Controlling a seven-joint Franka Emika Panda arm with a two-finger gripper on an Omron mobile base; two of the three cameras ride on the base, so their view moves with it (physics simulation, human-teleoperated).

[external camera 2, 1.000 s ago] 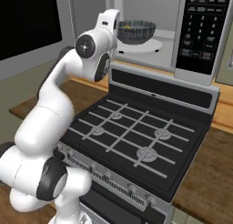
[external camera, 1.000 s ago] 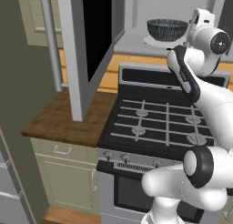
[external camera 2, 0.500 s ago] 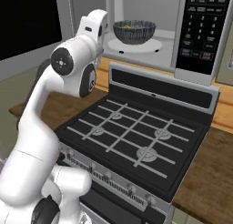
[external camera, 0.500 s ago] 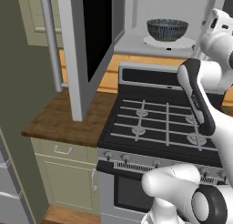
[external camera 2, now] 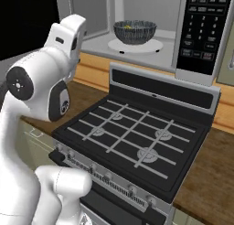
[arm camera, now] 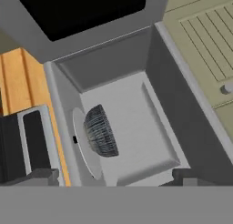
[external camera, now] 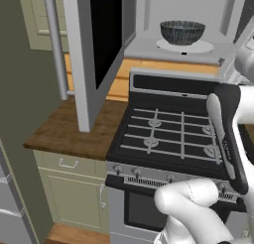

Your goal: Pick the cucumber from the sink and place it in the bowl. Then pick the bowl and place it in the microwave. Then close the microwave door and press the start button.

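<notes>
The microwave (external camera 2: 151, 45) stands open, with its white cavity showing. Inside it the dark ribbed bowl (external camera: 182, 32) (external camera 2: 135, 32) (arm camera: 101, 131) sits on the white turntable (external camera: 184, 45). A speck of yellow in the bowl (external camera 2: 130, 25) looks like the cucumber. The microwave door (external camera: 96, 49) is swung out to the left, its bar handle (external camera: 54, 39) on the outer face. My gripper (arm camera: 116, 176) is open and holds nothing. It faces the cavity from a distance, well back from the bowl. The sink is out of view.
The microwave's keypad (external camera 2: 201, 23) is on its right side. Below it is a black gas stove (external camera: 173, 134) with grates. A wood counter (external camera: 64, 129) runs on the left, with sage cabinet doors (arm camera: 205, 45) beside the microwave. My arm's white links (external camera 2: 41, 87) rise in front of the stove.
The hand has drawn back from the bowl and out of the microwave, and the arm has swung away. The bowl stays on the turntable. The gripper stays open.
</notes>
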